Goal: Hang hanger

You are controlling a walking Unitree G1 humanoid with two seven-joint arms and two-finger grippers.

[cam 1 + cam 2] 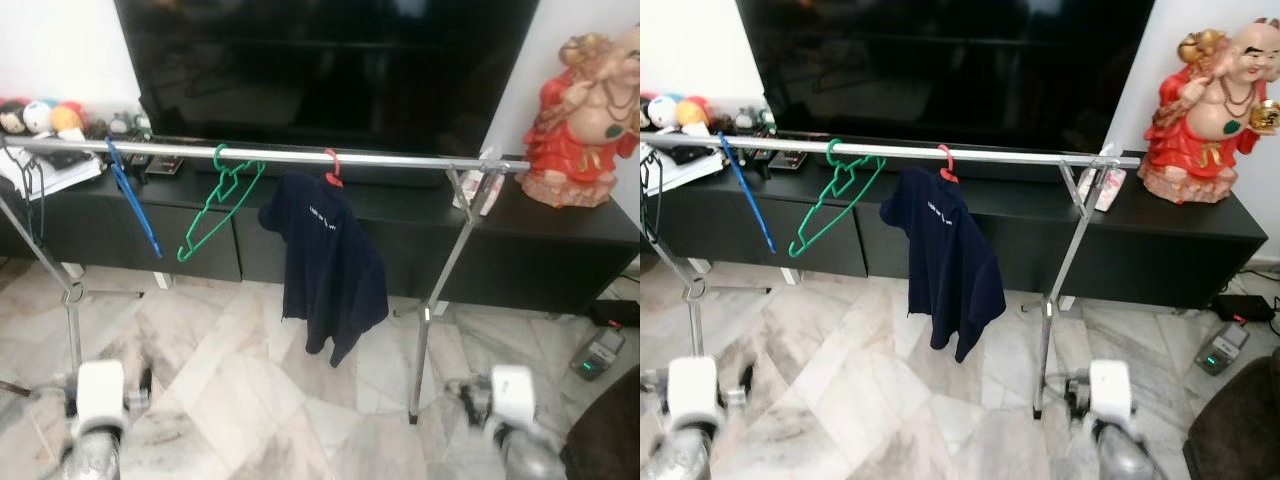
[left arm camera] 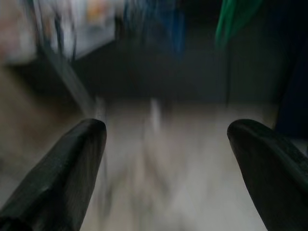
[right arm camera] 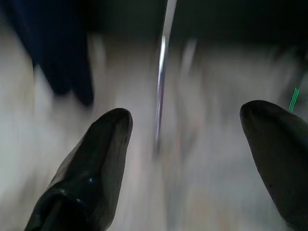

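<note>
On the marble floor [image 1: 250,380] stands a rail [image 1: 300,156] before a black cabinet [image 1: 540,250].

A large black television [image 1: 330,70] stands on a long black cabinet [image 1: 540,250]. A red and gold figurine [image 1: 585,115] sits at the cabinet's right end; small colourful toys [image 1: 40,115] and papers [image 1: 50,172] crowd its left end. The floor [image 1: 250,390] is marbled tile.
</note>
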